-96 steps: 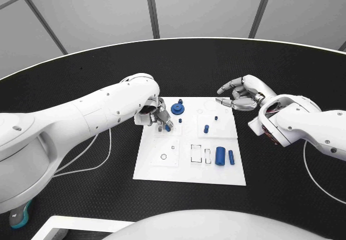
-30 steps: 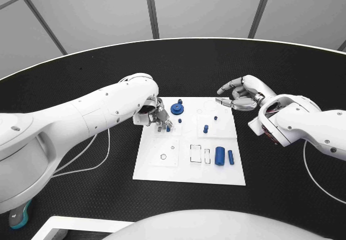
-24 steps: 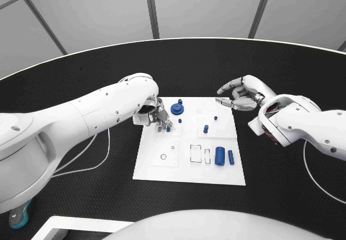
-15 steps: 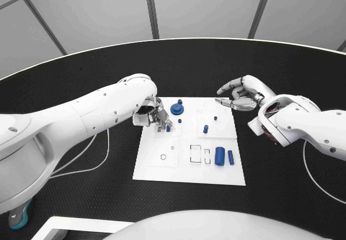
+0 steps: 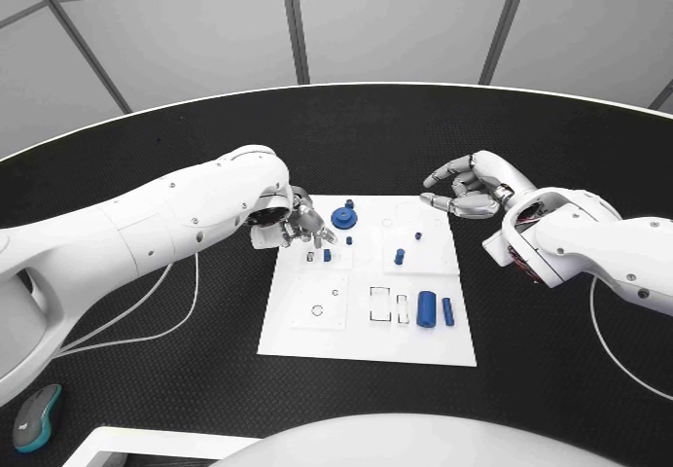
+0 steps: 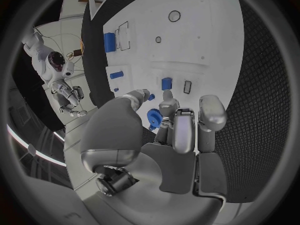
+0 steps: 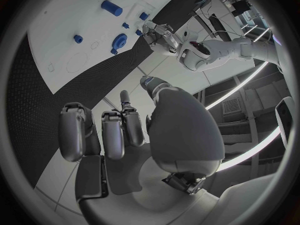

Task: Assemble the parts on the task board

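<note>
task board [image 5: 323,336] far-left edge under left hand [image 5: 299,226].

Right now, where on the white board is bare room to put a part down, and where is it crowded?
The near strip of the board, below the large blue cylinder and the outlined slots, lies bare. The near left part holds only small holes. The far end is crowded: the left hand hovers beside the round blue part, with small pegs close by.
</note>
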You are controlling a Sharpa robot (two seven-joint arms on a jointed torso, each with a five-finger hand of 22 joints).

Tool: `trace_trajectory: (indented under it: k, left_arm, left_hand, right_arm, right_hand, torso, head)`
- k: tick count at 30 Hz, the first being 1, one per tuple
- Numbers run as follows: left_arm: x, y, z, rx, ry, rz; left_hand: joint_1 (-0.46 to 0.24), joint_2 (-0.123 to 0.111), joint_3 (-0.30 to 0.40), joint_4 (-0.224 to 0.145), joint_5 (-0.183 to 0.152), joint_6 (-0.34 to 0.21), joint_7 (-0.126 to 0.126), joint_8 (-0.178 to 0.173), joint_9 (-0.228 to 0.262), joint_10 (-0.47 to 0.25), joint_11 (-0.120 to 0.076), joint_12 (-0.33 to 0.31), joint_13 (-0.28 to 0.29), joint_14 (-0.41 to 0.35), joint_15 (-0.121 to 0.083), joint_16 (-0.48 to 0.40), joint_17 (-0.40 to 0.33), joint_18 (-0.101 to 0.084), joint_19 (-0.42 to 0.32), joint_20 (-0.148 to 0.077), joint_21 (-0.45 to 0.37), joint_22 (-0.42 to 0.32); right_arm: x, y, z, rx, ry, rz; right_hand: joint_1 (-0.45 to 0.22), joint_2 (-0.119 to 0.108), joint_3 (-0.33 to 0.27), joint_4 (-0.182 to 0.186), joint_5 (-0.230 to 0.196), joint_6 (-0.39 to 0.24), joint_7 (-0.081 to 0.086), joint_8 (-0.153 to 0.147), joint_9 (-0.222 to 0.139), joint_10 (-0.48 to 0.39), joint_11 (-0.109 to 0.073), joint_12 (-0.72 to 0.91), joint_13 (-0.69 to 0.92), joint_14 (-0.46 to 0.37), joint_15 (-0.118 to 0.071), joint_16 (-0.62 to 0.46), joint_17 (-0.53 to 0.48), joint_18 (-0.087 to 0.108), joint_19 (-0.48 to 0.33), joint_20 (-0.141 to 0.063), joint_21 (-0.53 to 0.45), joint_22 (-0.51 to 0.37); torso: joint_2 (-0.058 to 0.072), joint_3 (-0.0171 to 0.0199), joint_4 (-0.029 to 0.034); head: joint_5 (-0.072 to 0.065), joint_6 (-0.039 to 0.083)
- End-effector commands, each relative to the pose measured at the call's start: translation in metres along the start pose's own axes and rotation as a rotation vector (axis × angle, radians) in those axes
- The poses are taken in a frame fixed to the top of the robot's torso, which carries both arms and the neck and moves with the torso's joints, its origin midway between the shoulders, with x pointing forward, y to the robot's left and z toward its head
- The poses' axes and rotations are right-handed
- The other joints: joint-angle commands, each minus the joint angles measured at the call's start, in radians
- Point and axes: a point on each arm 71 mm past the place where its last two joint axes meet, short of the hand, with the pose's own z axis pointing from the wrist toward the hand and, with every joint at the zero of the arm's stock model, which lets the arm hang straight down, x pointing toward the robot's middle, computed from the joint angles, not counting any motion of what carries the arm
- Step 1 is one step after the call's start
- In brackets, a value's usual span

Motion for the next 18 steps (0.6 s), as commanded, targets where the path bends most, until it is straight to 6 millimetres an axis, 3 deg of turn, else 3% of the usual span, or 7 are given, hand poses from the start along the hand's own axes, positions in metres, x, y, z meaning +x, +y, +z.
trace_trajectory:
  k: [1, 4, 6, 9, 11, 12, 18]
  left_arm:
    - [-0.009, 0.005, -0.008, 0.010, -0.023, -0.019]
    - [-0.024, 0.010, -0.021, 0.020, -0.060, -0.040]
    - [-0.031, 0.012, -0.026, 0.024, -0.081, -0.052]
    - [-0.043, 0.017, -0.032, 0.036, -0.131, -0.081]
    - [-0.050, 0.019, -0.034, 0.045, -0.170, -0.100]
    - [-0.053, 0.020, -0.034, 0.048, -0.193, -0.105]
    - [-0.067, 0.025, -0.032, 0.041, -0.256, -0.101]
  left_hand:
    - [0.024, -0.002, -0.002, -0.003, -0.005, -0.014, 0.002, -0.007, -0.003, -0.023, 0.003, -0.017, -0.021, 0.052, 0.009, -0.008, 0.103, 0.010, -0.014, 0.000, -0.011, -0.018]
    - [0.063, 0.003, 0.012, -0.008, -0.002, -0.028, 0.010, -0.024, -0.016, -0.045, 0.009, -0.031, -0.044, 0.048, 0.014, -0.012, 0.095, 0.014, -0.028, 0.003, -0.024, -0.042]
    - [0.080, 0.004, 0.020, -0.005, -0.002, -0.037, 0.016, -0.039, -0.027, -0.056, 0.014, -0.037, -0.055, 0.045, 0.018, -0.015, 0.090, 0.016, -0.034, 0.005, -0.030, -0.052]
    - [0.107, 0.004, 0.036, -0.006, -0.001, -0.059, 0.033, -0.071, -0.056, -0.117, 0.029, -0.081, -0.129, 0.037, 0.030, -0.024, 0.076, 0.024, -0.060, 0.014, -0.055, -0.096]
    - [0.121, 0.003, 0.044, -0.006, -0.002, -0.059, 0.036, -0.077, -0.065, -0.133, 0.032, -0.092, -0.149, 0.052, 0.033, -0.002, 0.106, 0.026, -0.065, 0.018, -0.061, -0.106]
    - [0.133, -0.001, 0.050, -0.007, -0.002, -0.066, 0.040, -0.087, -0.074, -0.150, 0.035, -0.106, -0.171, 0.047, 0.036, -0.008, 0.092, 0.030, -0.076, 0.020, -0.072, -0.126]
    - [0.130, -0.012, 0.048, -0.002, -0.007, -0.075, 0.050, -0.109, -0.099, -0.151, 0.044, -0.105, -0.177, 0.046, 0.044, -0.006, 0.091, 0.030, -0.076, 0.026, -0.076, -0.129]
  right_arm:
    - [0.000, -0.001, 0.000, 0.003, -0.001, -0.001]
    - [0.000, -0.003, 0.001, 0.006, -0.002, -0.002]
    - [0.000, -0.003, 0.001, 0.007, -0.003, -0.003]
    - [0.000, -0.004, 0.001, 0.009, -0.003, -0.003]
    - [0.001, -0.005, 0.001, 0.009, -0.003, -0.003]
    - [0.001, -0.005, 0.001, 0.009, -0.003, -0.003]
    - [0.001, -0.005, 0.001, 0.009, -0.002, -0.002]
  right_hand:
    - [-0.010, -0.003, -0.001, 0.006, 0.002, -0.001, 0.003, 0.003, -0.001, -0.008, -0.001, -0.005, 0.135, 0.093, -0.008, -0.002, 0.215, 0.013, 0.045, -0.008, -0.006, 0.130]
    - [-0.011, -0.003, -0.001, 0.007, 0.003, -0.001, 0.002, 0.003, -0.001, -0.008, -0.001, -0.005, 0.136, 0.093, -0.008, -0.002, 0.215, 0.013, 0.045, -0.008, -0.006, 0.129]
    - [-0.011, -0.003, -0.001, 0.007, 0.003, -0.001, 0.002, 0.003, -0.001, -0.008, -0.001, -0.005, 0.136, 0.093, -0.008, -0.002, 0.215, 0.013, 0.045, -0.008, -0.006, 0.129]
    - [-0.011, -0.003, -0.001, 0.007, 0.003, -0.001, 0.002, 0.003, -0.001, -0.008, -0.001, -0.005, 0.136, 0.093, -0.008, -0.002, 0.215, 0.013, 0.045, -0.008, -0.006, 0.129]
    - [-0.011, -0.003, -0.001, 0.007, 0.003, -0.001, 0.002, 0.003, -0.001, -0.007, -0.002, -0.004, 0.137, 0.093, -0.008, -0.002, 0.216, 0.013, 0.045, -0.008, -0.005, 0.130]
    - [-0.011, -0.003, -0.001, 0.007, 0.003, -0.001, 0.002, 0.003, -0.001, -0.007, -0.002, -0.004, 0.137, 0.093, -0.008, -0.002, 0.216, 0.013, 0.045, -0.008, -0.005, 0.130]
    - [-0.011, -0.003, -0.001, 0.007, 0.003, -0.001, 0.002, 0.003, -0.001, -0.007, -0.002, -0.004, 0.137, 0.093, -0.008, -0.002, 0.216, 0.013, 0.045, -0.008, -0.005, 0.130]
  torso:
    - [-0.008, -0.0050, 0.0017]
    - [-0.011, -0.0094, 0.0013]
    - [-0.011, -0.0104, 0.0011]
    - [-0.013, -0.0127, 0.0009]
    - [-0.011, -0.0098, 0.0012]
    - [-0.011, -0.0097, 0.0012]
    - [-0.001, -0.0105, 0.0001]
  head:
    - [0.000, 0.003]
    - [-0.002, 0.013]
    - [-0.003, 0.019]
    - [0.000, 0.034]
    - [0.001, 0.042]
    - [0.001, 0.044]
    - [0.007, 0.062]
